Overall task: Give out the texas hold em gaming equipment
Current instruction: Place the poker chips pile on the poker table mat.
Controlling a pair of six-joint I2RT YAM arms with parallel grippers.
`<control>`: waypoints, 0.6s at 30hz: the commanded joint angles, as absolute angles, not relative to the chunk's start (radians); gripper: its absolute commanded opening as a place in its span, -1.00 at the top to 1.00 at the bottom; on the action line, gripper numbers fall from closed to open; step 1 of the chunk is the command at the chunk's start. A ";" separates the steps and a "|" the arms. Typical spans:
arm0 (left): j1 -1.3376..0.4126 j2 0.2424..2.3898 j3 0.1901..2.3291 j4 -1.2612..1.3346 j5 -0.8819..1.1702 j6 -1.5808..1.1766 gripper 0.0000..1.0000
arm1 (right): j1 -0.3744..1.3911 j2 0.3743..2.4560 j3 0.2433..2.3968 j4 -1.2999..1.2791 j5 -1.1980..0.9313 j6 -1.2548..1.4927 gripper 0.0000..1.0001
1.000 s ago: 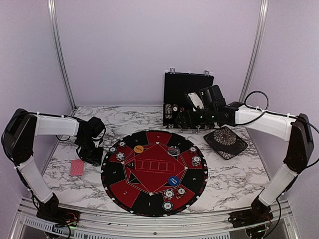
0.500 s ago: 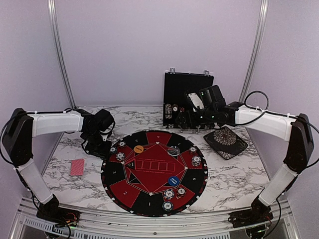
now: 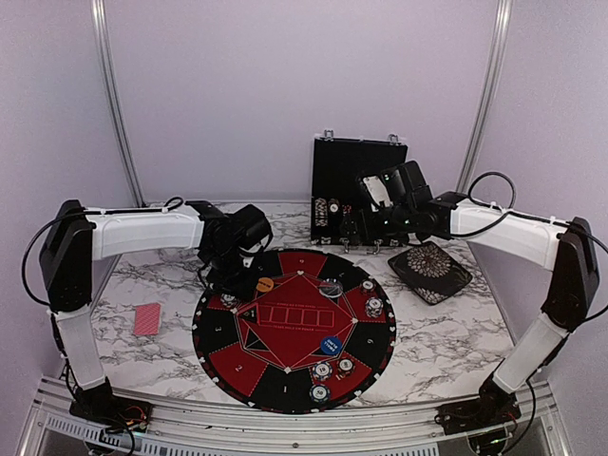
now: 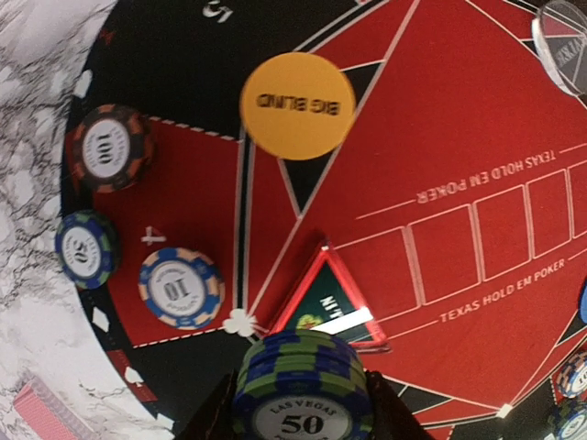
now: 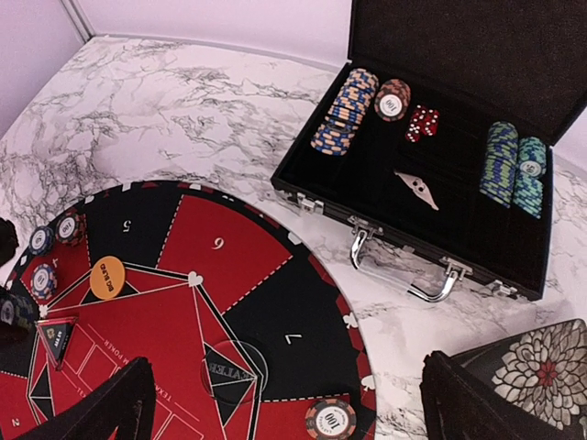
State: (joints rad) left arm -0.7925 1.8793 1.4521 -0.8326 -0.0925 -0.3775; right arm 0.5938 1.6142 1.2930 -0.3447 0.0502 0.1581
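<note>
Now, left gripper (image 4: pixel 303 414) pinching chip stack (image 4: pixel 299 362) — "50" face camera-side

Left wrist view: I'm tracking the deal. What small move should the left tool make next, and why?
Probably move the left tool further right across the mat, still holding: it is shut on blue-green chips, above the mat, beside three placed chips.

Left of the round red-and-black fabric mat (image 3: pixel 285 328), the left arm (image 3: pixel 142 231) has smooth white shells between bulky, rounded black joints, a thin black cable looping along it, and a black left tool (image 3: pixel 226 283). Right of the mat, the right arm (image 3: pixel 503 233) matches. Its black cable arches over the white forearm, and small green lights show on the black wrist. The right tool (image 5: pixel 298 403) has matte-black fingers (image 5: pixel 101 408).
</note>
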 commanded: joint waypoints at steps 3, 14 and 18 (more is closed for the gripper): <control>-0.877 2.017 1.632 -0.893 -0.075 -0.384 0.27 | 0.557 1.497 1.246 -0.352 0.107 0.206 -0.96; -0.987 2.272 1.905 -0.944 -0.076 -0.383 0.27 | 0.532 1.380 1.118 -0.353 0.117 0.239 -0.97; -1.004 2.324 1.955 -0.946 -0.073 -0.392 0.26 | 0.532 1.360 1.100 -0.361 0.119 0.235 -0.97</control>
State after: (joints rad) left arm -0.9886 2.2871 1.8988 -0.8955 -0.0685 -0.3794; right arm 0.5381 1.4021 1.1046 -0.3584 0.1013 0.2195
